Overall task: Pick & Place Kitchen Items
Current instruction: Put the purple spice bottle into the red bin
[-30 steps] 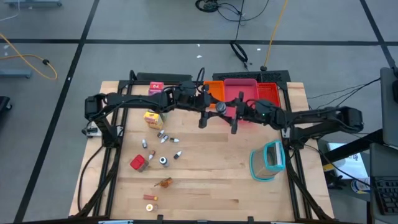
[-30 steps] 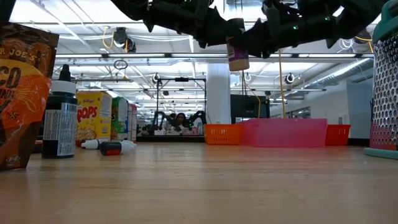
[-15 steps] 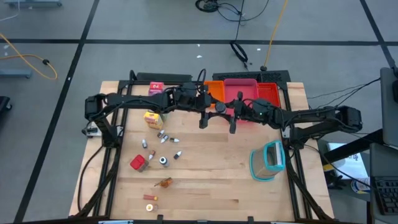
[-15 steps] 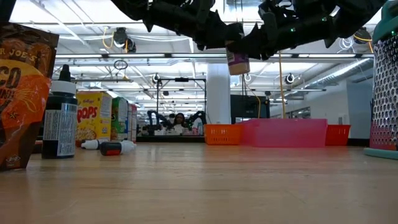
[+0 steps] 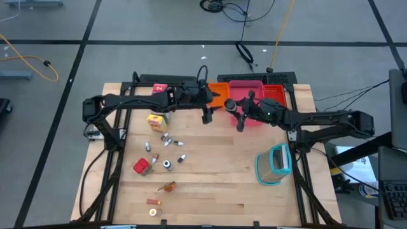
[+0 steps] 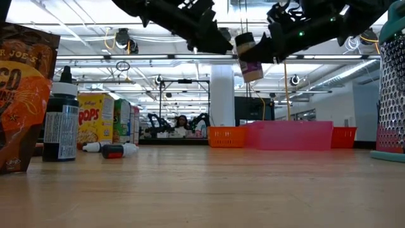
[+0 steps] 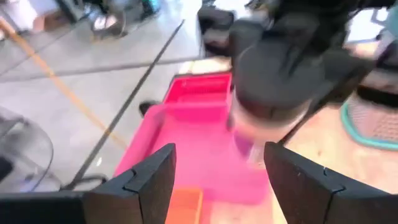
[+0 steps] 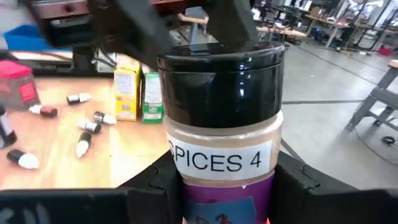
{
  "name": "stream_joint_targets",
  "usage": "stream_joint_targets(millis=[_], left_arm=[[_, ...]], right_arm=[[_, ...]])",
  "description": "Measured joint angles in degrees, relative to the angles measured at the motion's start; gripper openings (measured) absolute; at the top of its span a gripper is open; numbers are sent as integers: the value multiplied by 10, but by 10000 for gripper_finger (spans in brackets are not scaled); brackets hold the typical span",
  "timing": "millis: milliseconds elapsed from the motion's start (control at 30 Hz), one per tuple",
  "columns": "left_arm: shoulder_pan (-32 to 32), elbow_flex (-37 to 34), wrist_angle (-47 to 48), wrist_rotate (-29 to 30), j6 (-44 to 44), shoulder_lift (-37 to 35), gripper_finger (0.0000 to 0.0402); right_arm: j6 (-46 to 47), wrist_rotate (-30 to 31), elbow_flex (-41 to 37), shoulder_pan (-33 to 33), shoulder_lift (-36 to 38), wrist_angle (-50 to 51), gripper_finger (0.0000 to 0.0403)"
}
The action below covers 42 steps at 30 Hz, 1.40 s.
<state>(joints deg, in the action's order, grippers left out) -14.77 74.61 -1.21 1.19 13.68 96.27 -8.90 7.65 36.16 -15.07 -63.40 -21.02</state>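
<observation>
- Right gripper point(image 8: 224, 186) fingers pinch a black-capped spice jar point(image 8: 221, 118) labelled "SPICES 4", above the pink tray point(image 5: 247, 92);
- Left gripper point(image 7: 217, 180) fingers spread, just beside the jar.

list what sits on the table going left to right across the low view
Brown orange-printed snack bag → dark bottle with white label → yellow cereal carton → orange tray → pink tray → red tray → teal-rimmed container.
</observation>
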Motion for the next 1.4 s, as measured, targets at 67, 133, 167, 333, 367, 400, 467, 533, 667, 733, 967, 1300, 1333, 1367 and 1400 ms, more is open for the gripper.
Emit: stream_joint_targets(millis=[67,133,167,333,367,400,467,533,667,733,967,1300,1333,1367,1400], left_arm=[[-5,-1,30,0,-15,-5,246],[-9,-1,43,-1,-21,-5,247],[-9,-1,56,-1,-21,-5,247],[-11,-1,86,12,-22,-4,247],[-11,-1,89,15,-22,-4,248],[-11,-1,91,18,-22,-4,248],[-11,-1,90,19,-23,-4,248],[-11,-1,82,19,-23,-4,248],[-11,-1,84,19,-23,-4,248],[-11,-1,87,19,-23,-4,248],[-10,-1,93,18,-23,-4,248],[-10,-1,92,18,-23,-4,248],[-10,-1,92,18,-23,-4,248],[-10,-1,92,18,-23,-4,248],[-10,-1,92,18,-23,-4,248]], right_arm=[[-4,13,-4,-9,23,17,148],[-7,20,-15,-20,50,26,148],[-7,20,-23,-27,64,31,148],[7,52,-78,-73,131,35,148],[10,62,-90,-83,143,35,148],[13,65,-101,-94,153,37,148],[24,60,-122,-118,168,33,148],[33,61,-141,-145,180,31,148],[39,69,-167,-197,189,22,148],[43,75,-174,-220,189,20,148],[52,75,-202,-298,189,10,148],[85,59,-286,-375,186,-155,148],[85,57,-287,-374,184,-165,147],[85,56,-287,-373,182,-169,148],[84,59,-287,-374,178,-171,148]])
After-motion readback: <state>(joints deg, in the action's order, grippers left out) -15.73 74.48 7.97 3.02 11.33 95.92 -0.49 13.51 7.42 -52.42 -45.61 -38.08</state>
